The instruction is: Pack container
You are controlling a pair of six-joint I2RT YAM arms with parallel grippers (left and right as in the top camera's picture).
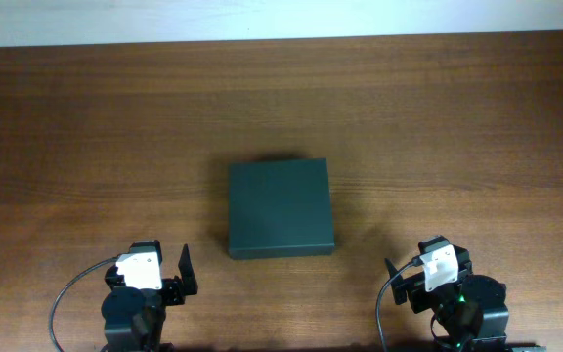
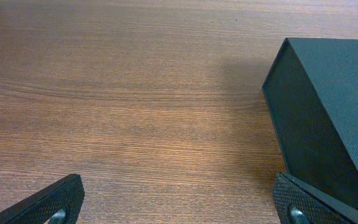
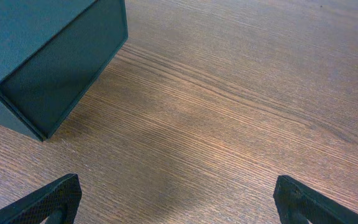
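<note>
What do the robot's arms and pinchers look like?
Both arms are black, each with a white block on top. The left arm has a looping black cable. The right arm shows a small green light. The fingers are black with a bumpy, diamond-patterned texture.

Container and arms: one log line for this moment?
container: lid shut, on table | left fingers: open, empty, off container | right fingers: open, empty, off container

The brown wooden table (image 1: 86, 127) carries one thing — the dark green container (image 1: 280, 207), lid shut, nearer the front edge.
</note>
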